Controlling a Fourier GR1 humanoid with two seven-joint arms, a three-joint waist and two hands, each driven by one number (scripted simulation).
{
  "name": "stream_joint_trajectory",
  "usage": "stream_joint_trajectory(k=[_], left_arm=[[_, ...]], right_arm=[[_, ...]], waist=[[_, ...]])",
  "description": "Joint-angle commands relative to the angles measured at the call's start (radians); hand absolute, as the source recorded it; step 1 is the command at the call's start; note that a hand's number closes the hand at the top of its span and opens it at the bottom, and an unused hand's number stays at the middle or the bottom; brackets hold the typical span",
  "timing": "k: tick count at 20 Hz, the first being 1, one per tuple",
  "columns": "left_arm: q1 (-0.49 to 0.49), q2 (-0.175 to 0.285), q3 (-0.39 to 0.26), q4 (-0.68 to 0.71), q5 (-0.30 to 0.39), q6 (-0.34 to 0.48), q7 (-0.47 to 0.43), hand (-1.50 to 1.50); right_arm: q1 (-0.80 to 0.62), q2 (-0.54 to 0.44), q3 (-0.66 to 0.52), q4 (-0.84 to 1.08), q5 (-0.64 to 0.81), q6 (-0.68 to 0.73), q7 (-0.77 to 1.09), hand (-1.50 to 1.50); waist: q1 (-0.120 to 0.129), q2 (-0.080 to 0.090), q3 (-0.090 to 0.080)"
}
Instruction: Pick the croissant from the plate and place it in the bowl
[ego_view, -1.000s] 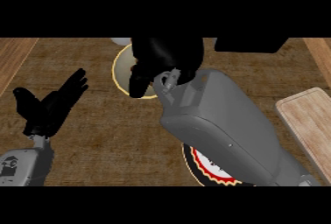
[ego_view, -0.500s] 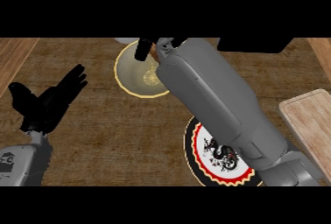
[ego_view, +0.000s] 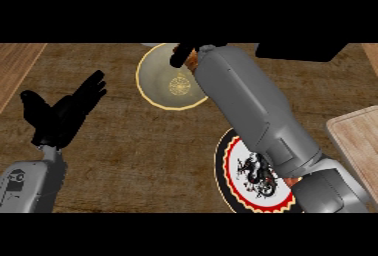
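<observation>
Can see only a thin brown strip of croissant (ego_view: 193, 59), tucked between right hand (ego_view: 179, 52) and right arm (ego_view: 251, 110). Can see just a small black bit of that hand too, with most of it cut off at the top. Can't tell the grip. Lost under the same arm: right side of bowl (ego_view: 159, 95), plus top and right side of plate (ego_view: 227, 165). Cut off at the bottom: plate's low rim, right arm, left arm (ego_view: 29, 182). Cut off at the right: board (ego_view: 358, 145). Cut off at the top: a dark thing (ego_view: 299, 51), too little showing to name.
</observation>
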Motion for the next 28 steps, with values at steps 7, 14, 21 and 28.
stream_joint_trajectory(k=[7,14,21,28], left_arm=[[-0.05,-0.002,-0.018,0.013,-0.012,-0.012,-0.009,0.0],[-0.039,-0.013,-0.024,0.007,-0.003,-0.02,-0.01,0.0],[-0.008,-0.02,-0.026,0.001,-0.012,-0.013,-0.023,0.0],[-0.021,0.017,0.028,0.028,-0.007,0.0,-0.004,0.0]], right_arm=[[0.024,0.0,-0.201,0.148,-0.218,-0.159,-0.147,-1.5],[0.019,0.0,-0.242,0.184,-0.266,-0.286,-0.328,-1.5],[0.01,-0.003,-0.263,0.233,-0.243,-0.447,-0.426,-1.5],[0.014,-0.029,-0.289,0.28,-0.231,-0.577,-0.46,-1.5]], waist=[[0.047,0.027,0.002],[0.065,0.024,0.001],[0.04,0.014,0.001],[-0.022,-0.008,0.001]])
